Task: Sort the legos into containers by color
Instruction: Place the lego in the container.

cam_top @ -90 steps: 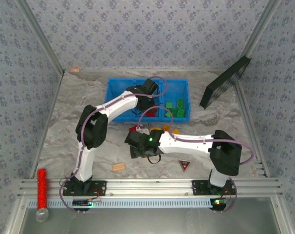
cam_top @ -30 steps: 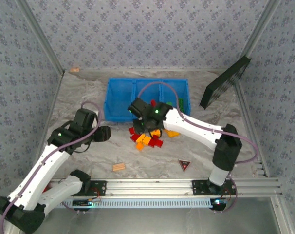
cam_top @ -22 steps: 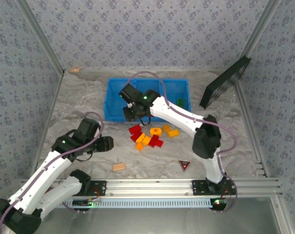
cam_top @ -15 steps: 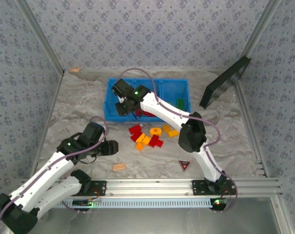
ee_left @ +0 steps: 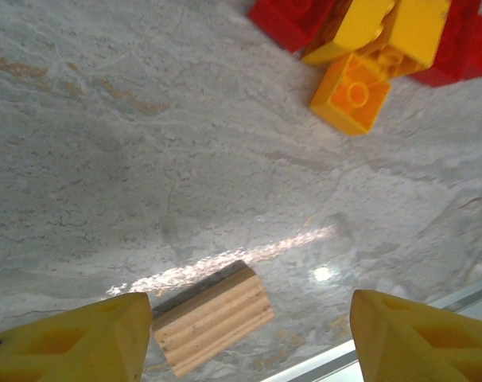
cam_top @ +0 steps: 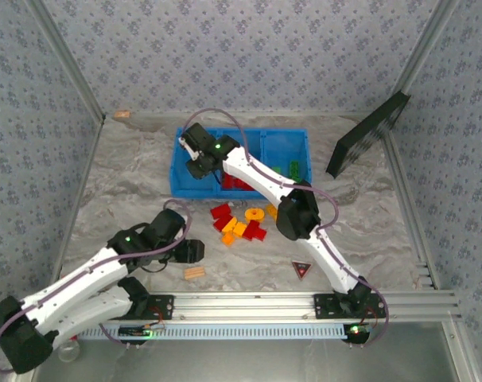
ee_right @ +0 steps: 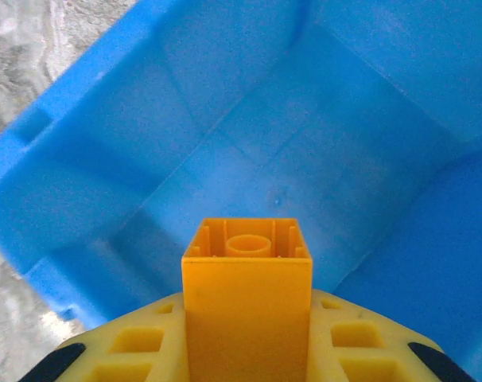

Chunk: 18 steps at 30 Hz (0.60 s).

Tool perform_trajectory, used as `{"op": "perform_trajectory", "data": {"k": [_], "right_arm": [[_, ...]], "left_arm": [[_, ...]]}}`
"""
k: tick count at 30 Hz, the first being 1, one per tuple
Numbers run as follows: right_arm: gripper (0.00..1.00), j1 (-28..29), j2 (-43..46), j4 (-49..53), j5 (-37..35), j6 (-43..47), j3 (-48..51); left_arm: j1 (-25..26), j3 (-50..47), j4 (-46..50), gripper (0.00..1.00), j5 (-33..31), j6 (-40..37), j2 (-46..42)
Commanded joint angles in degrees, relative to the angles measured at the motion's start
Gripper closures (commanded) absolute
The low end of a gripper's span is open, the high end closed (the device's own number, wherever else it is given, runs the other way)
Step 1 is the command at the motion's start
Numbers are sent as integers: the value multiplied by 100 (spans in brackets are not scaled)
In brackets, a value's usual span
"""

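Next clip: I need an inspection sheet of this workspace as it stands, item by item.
Surface: marbled tabletop, no spills seen.
Job's things: blue bin; red bricks in its middle compartment, green bricks in the right one; loose pile of red, orange and yellow bricks on the table in front of the bin.
Clutter: tan ridged block, dark triangle, small tan piece at the back edge.
Grippers: left gripper open, above the tan ridged block; right gripper shut on an orange brick over the bin's empty left compartment.
Cables: purple cable arches above the bin; no snag seen.
Surroundings: patterned walls; black panel leaning at right.
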State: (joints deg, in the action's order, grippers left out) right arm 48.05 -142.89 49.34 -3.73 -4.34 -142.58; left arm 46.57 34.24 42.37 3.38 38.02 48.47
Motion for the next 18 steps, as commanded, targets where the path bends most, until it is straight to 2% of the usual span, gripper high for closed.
{"op": "perform_trajectory", "data": {"k": [1,6,18], "right_arm": [[77,-81,-277,-305,203,428,-308],[75,-95,-632,-154,201,708,-683],[66,-100,-600,-312,238,974,-223]], "left_arm": [[391,444,70,31,-486,-438,469],[759,648,-302,28,-741,-806,1051],[1082,1338,-719,26,-1067,-1470,2591]]}}
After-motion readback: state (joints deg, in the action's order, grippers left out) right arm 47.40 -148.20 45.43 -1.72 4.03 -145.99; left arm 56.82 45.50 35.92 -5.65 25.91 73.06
